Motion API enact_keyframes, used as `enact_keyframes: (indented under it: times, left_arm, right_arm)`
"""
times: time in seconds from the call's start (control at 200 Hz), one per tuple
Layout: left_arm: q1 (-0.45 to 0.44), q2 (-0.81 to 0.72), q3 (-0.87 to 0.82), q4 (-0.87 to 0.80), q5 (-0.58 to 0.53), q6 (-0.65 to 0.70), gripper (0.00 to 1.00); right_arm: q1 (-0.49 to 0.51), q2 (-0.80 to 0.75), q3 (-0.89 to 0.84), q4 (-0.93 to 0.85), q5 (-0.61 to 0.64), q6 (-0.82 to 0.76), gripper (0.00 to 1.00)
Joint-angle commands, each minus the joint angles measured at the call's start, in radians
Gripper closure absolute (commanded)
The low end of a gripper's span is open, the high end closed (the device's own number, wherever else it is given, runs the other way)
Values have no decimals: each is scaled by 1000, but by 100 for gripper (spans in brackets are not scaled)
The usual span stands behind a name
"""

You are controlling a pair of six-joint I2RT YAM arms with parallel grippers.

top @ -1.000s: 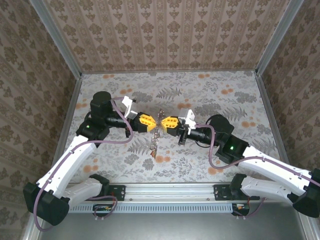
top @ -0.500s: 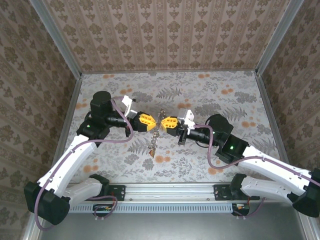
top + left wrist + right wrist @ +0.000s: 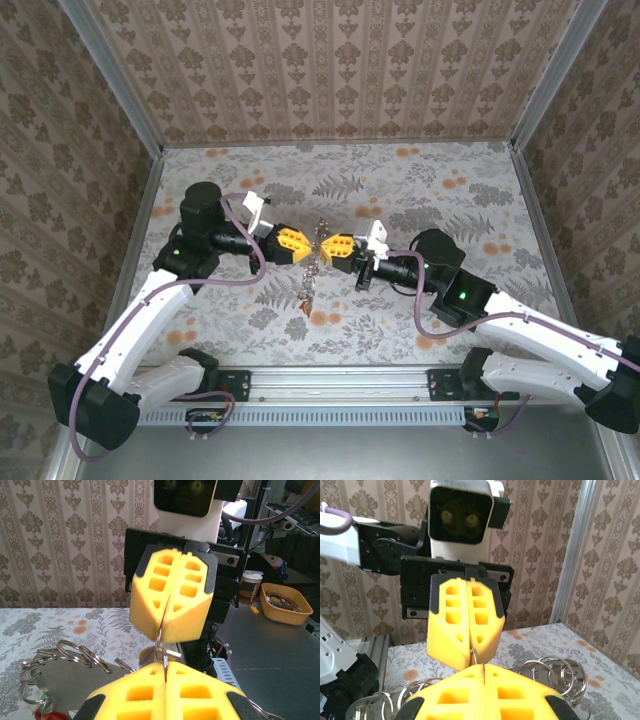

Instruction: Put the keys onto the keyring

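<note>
Progress: mid-task, by my reading. Thin grey metal keyring loop (image 3: 160, 639) is up in the air above the floral-patterned table (image 3: 450, 200), between the two arms and pinched from both sides. Left gripper (image 3: 305, 244) is closed tight on one side of it. The right gripper (image 3: 331, 246) is closed tight on the other, with the yellow tips nearly meeting. A bunch of small metal keys (image 3: 309, 285) hangs below the loop, so some look threaded; whether any remain off it I cannot tell.

Counts:
- one loop
- two grippers
- one red plastic tag (image 3: 47, 713)
- small wire rings (image 3: 75, 655), overlapping, roughly ten or more
- keys too small to count
</note>
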Motion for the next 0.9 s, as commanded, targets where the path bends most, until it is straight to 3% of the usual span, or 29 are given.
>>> enact_keyframes:
  times: [0.0,0.895]
  left_arm:
    - [13,-9,-4,28,37,-3,100]
    - [15,-12,-3,32,34,-8,100]
  right_arm:
    - [7,1,26,42,3,2,100]
    - [22,-8,34,28,23,-13,100]
